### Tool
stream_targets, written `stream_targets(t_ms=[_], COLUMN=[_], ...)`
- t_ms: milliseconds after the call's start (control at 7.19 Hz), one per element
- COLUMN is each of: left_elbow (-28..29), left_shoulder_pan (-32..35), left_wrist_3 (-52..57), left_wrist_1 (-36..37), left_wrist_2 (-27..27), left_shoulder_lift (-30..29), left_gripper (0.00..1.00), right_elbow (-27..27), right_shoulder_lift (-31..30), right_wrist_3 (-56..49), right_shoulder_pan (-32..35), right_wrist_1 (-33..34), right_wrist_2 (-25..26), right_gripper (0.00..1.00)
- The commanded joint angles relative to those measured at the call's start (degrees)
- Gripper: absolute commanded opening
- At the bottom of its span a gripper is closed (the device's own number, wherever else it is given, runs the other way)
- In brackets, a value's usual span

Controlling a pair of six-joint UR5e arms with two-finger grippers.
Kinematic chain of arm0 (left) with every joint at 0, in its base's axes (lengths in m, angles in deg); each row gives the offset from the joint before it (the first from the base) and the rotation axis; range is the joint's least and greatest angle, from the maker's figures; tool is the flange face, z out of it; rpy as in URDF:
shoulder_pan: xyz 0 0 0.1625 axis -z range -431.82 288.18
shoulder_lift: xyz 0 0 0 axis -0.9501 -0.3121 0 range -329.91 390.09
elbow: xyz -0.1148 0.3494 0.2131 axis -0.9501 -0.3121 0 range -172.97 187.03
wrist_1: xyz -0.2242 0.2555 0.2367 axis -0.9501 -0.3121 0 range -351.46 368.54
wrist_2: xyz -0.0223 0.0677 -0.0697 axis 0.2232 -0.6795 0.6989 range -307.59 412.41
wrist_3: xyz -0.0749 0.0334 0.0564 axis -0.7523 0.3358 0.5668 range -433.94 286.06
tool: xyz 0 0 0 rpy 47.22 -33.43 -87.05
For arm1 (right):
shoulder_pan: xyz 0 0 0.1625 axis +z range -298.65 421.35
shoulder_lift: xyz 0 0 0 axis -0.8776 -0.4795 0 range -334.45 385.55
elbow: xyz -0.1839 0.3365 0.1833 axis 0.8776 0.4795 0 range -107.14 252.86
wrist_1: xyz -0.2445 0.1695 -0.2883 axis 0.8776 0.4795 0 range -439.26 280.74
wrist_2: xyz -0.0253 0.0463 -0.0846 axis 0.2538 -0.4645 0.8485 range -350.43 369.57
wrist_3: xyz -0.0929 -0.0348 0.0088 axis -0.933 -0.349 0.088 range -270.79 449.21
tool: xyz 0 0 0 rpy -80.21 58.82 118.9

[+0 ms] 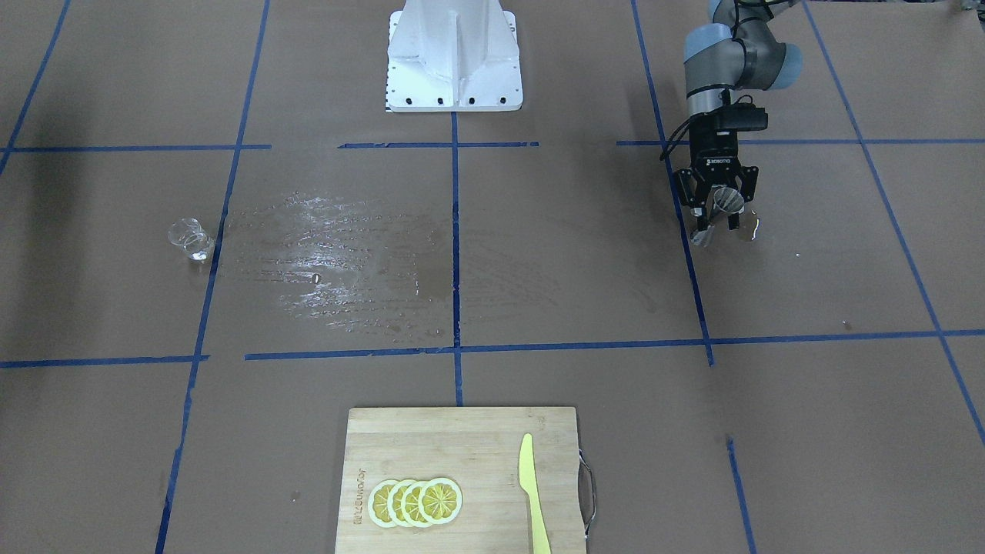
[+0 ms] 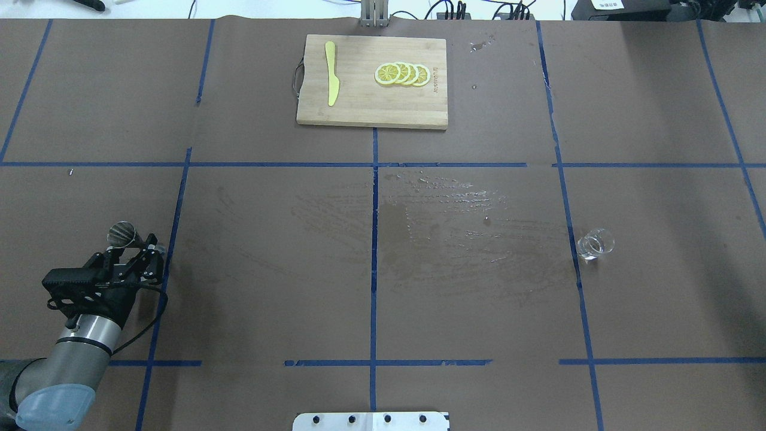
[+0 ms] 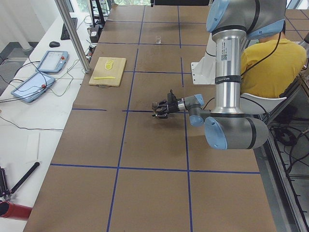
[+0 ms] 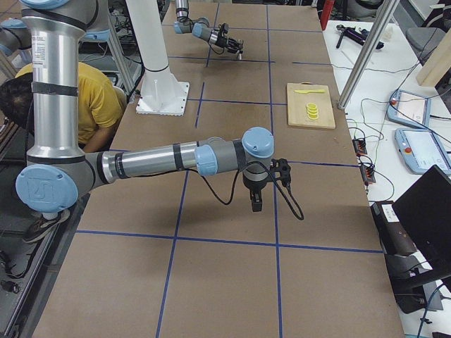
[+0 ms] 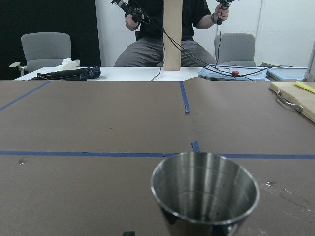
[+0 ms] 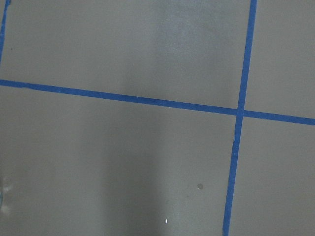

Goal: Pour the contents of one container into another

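Observation:
The steel hourglass jigger point(image 1: 726, 201) sits between the fingers of my left gripper point(image 1: 714, 219), which is closing on its narrow waist low over the table. It also shows in the overhead view as the jigger point(image 2: 122, 234) in the left gripper point(image 2: 136, 246). The left wrist view looks into the jigger's point(image 5: 204, 189) open upper cone. The clear glass cup point(image 1: 190, 238) stands far off on the other side of the table, also seen as the cup point(image 2: 595, 244). My right gripper point(image 4: 255, 201) shows only in the exterior right view, pointing down over bare table; it is open.
A wet patch point(image 2: 455, 209) spreads across the table's middle. A wooden cutting board point(image 2: 365, 108) with lemon slices point(image 2: 402, 73) and a yellow knife point(image 2: 331, 81) lies at the far edge. The white robot base point(image 1: 454, 58) stands at the near edge.

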State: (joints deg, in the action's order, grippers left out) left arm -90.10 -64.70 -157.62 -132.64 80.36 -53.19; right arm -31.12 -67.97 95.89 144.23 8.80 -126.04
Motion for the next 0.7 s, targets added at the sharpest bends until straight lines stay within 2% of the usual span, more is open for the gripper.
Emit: stream_targets(t_ms=[0,556], left_elbow=[0.01,0.10], left_shoulder_pan=[0.00,0.00], left_wrist_3=[0.01,0.10], left_wrist_1=[0.03,0.03], left_wrist_2=[0.00,0.00], left_shoulder_lift=[-0.30,-0.39], left_gripper=[0.59,0.51], right_elbow=[0.00,-0.26], right_shoulder_lift=[0.00,0.00], right_wrist_3=[0.00,0.09], right_shoulder_pan=[0.00,0.00], right_wrist_1=[0.00,0.00], right_wrist_2=[0.00,0.00], right_gripper=[1.00,1.00])
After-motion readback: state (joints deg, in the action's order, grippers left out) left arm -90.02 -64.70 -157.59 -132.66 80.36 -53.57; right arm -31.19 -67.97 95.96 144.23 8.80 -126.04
